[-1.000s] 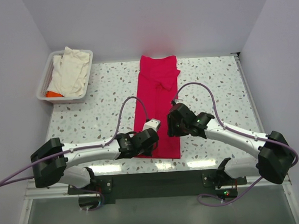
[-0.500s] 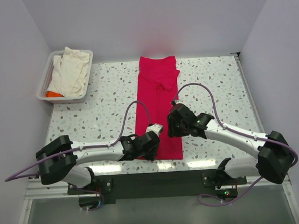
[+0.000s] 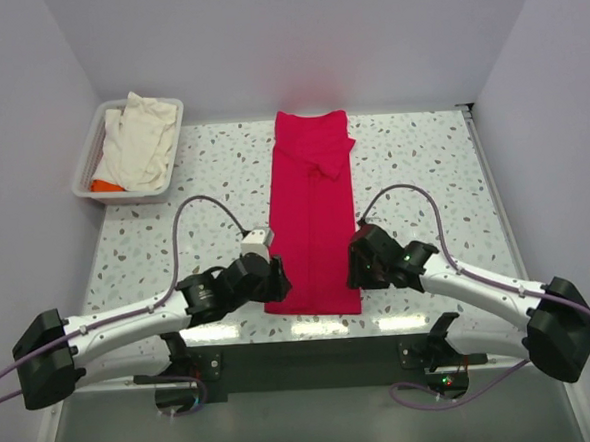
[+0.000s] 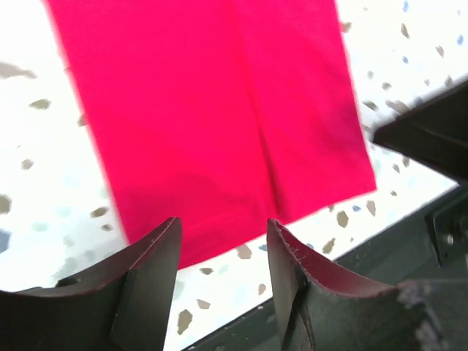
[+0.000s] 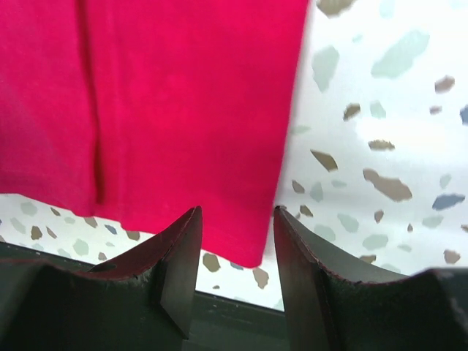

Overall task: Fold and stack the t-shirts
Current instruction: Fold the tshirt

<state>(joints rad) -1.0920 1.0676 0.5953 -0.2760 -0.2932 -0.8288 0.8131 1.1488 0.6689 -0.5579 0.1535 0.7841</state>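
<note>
Red shirt (image 3: 315, 220) lies as a long strip, table (image 3: 422, 163) showing on both sides. Left gripper (image 3: 276, 280) and right gripper (image 3: 355, 268), both released, flank its near corners.

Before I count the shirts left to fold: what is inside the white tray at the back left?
A crumpled cream-white shirt fills the tray, with a bit of orange fabric peeking out at its near corner. Whatever lies beneath that shirt is covered.

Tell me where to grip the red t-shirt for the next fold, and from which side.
Probably grip the red t-shirt at its near hem corners, from the near side. It lies flat, a long strip running away; the open left claw and right claw each sit by one corner.
</note>
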